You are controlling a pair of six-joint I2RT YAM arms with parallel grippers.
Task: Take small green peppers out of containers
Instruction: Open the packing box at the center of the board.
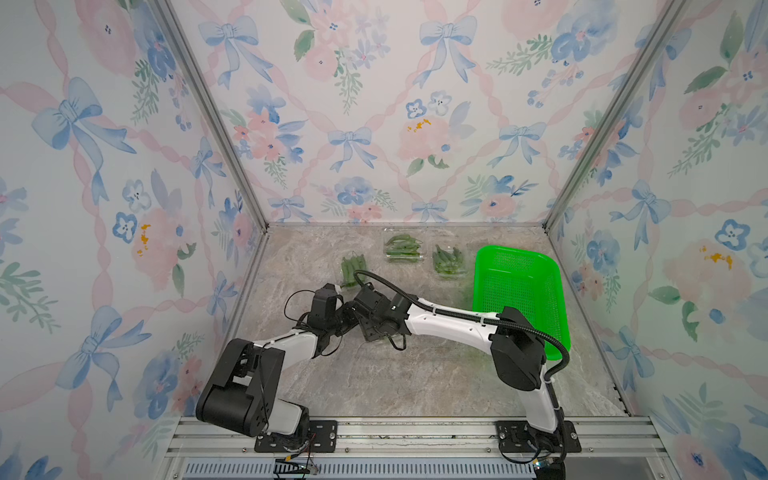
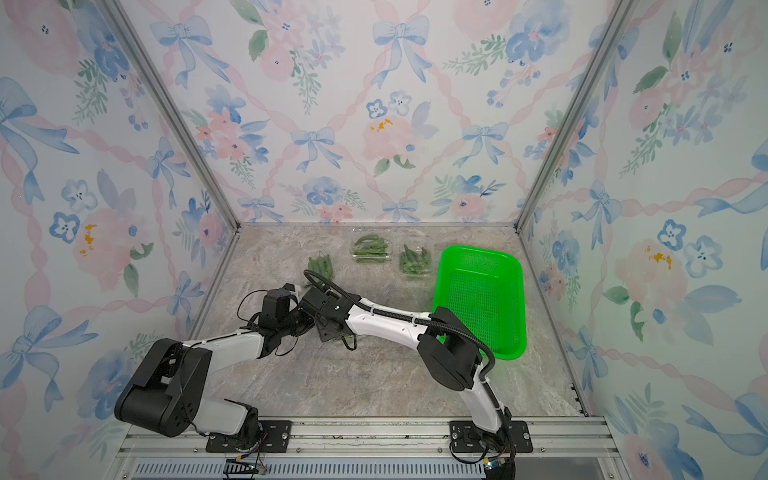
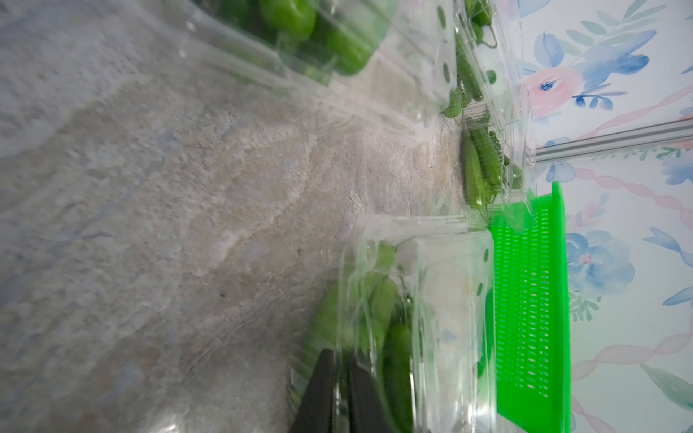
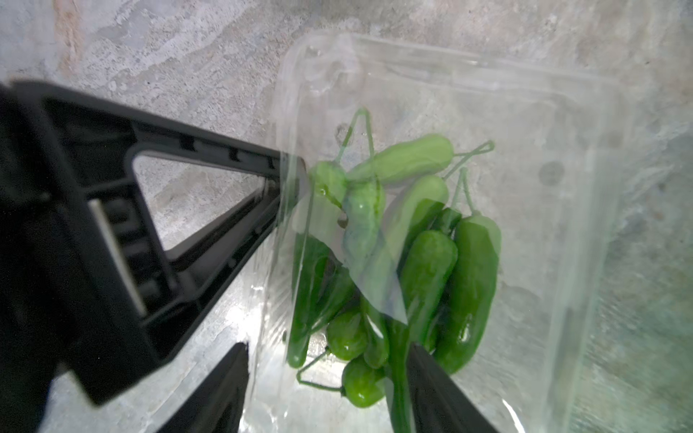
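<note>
**A:** How do we do this step well?

**B:** We hold the clear thin plastic box (image 4: 562, 112) steady with the left gripper (image 3: 339, 356). Then we go down slowly over one of the small shiny green peppers (image 4: 431, 270) and squeeze softly.

**A:** What do the fingers do?

**B:** The left ones pinch the box's edge tight. The right gripper (image 4: 328, 346) is spread wide over the peppers and holds nothing. The box sits mid-table, left of the big bright green plastic basket (image 1: 519, 291).

no legible text, labels, brands, numbers or signs in any view
</note>
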